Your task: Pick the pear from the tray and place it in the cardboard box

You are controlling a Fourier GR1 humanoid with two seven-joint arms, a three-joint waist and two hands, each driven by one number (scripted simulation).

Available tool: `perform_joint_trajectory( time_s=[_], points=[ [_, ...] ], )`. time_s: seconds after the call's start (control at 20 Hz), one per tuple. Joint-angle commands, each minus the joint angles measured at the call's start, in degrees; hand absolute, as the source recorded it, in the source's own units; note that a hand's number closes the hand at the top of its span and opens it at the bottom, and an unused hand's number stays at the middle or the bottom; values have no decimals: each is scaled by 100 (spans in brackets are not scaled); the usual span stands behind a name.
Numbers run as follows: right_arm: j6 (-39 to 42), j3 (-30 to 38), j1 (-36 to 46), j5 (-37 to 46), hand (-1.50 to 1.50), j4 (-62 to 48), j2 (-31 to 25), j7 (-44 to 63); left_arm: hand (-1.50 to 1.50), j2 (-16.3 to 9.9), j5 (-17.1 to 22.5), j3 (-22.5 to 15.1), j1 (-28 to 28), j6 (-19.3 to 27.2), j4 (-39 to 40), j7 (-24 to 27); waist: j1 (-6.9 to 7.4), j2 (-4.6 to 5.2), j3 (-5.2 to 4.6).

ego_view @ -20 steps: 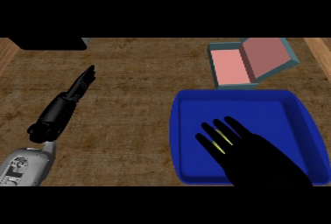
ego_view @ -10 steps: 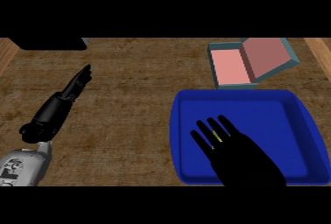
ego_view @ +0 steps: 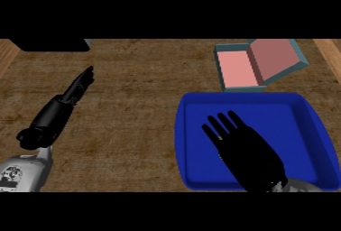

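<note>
Now our right hand has slid leftward over the blue tray, fingers spread flat, holding nothing. We see only yellow-green slivers of pear beneath them, so grasping comes next; the cardboard box waits behind.

The right robot hand covers the middle of the tray, hiding the pear except for thin yellow slivers. The view's lower edge cuts both forearms.
</note>
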State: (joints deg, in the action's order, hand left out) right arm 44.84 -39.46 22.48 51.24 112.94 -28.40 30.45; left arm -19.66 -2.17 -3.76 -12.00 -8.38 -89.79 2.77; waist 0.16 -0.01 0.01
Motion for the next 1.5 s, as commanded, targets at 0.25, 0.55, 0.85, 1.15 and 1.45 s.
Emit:
perform_joint_trajectory(
  time_s=[0.25,0.55,0.85,1.15,1.45],
  points=[
    [-454,316,-339,556,-150,-632,-121,-1150,0,105,-90,326,-91,-279,345,272,-7,4,0],
    [-54,339,-535,1080,-150,-509,241,-886,0,319,-406,195,52,-282,254,259,-19,-4,-1],
    [-816,551,-788,1473,-150,-1067,229,-1517,0,361,-347,358,-8,-405,-126,-101,-14,-3,0],
    [-716,506,-494,1656,150,-1431,381,-2158,0,592,-584,313,71,-271,101,190,-2,-2,-1],
    [-2313,297,-737,2149,150,-1822,161,-2866,0,321,-344,607,374,-569,-108,264,8,-3,1]
  ],
)
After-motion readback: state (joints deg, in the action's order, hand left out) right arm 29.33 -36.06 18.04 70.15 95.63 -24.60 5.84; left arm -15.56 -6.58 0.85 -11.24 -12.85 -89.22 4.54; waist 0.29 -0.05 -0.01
